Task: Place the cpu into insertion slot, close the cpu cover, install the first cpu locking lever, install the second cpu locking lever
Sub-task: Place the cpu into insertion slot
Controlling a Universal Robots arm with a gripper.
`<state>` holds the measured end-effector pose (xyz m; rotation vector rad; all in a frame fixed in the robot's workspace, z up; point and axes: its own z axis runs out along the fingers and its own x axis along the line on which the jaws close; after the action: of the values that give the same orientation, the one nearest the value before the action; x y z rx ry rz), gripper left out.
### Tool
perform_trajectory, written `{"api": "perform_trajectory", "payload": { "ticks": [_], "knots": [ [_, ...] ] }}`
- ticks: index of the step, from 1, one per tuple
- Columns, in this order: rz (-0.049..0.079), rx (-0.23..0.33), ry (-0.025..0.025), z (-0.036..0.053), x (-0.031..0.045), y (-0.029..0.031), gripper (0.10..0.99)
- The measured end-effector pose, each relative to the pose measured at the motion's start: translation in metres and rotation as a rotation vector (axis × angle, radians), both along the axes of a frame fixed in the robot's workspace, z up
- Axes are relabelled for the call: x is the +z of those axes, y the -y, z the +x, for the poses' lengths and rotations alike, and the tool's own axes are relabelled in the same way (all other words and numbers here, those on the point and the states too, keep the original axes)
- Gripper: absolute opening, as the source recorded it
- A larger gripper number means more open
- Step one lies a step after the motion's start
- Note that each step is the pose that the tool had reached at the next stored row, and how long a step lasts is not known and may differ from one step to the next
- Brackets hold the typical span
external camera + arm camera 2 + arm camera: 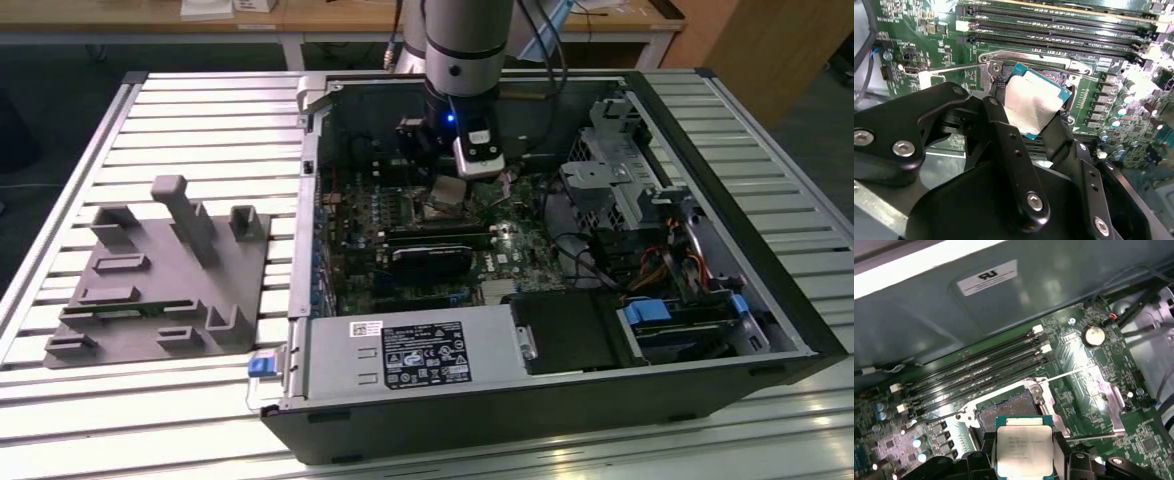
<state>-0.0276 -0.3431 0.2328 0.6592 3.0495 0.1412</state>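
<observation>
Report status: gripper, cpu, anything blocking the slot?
The gripper shut on the cpu. Chip over the insertion slot, not seated. The cpu cover stands open, nothing across the slot.

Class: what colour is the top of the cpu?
The cpu has a silver-grey top, edged in green, clearest in the first wrist view.

The table (187,110) has a top of pale metal slats. An open computer case (534,400) lies on its side on it. To the case's left in the exterior view sits a grey plastic holder (160,290) (posts and slots stand up from it). A small blue piece (263,366) sits just beside the case's near corner on that side.
</observation>
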Motion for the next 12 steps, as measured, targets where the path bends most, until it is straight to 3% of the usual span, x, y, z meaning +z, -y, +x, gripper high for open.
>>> {"api": "perform_trajectory", "payload": {
  "ticks": [12],
  "knots": [
    [-0.001, -0.133, 0.0, 0.0, -0.0005, 0.0, 0.537]
  ]
}}
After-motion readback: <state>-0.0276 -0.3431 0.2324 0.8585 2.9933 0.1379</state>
